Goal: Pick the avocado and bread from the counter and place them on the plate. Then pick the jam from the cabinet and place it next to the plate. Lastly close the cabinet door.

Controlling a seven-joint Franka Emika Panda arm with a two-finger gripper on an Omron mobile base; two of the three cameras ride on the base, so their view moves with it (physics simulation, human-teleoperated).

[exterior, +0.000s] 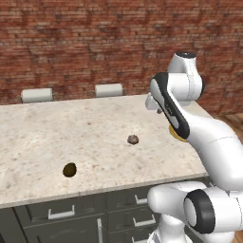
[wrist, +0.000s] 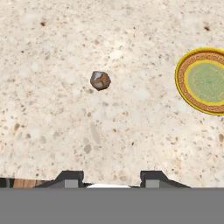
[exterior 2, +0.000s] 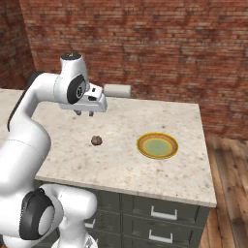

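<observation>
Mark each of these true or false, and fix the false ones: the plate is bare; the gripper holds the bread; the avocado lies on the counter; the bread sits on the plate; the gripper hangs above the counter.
1. The plate is bare. True: nothing lies on it.
2. The gripper holds the bread. False: the fingers stand apart with nothing between them, and the bread lies below on the stone.
3. The avocado lies on the counter. True.
4. The bread sits on the plate. False: it rests on the counter, apart from the plate.
5. The gripper hangs above the counter. True: it touches nothing.
</observation>
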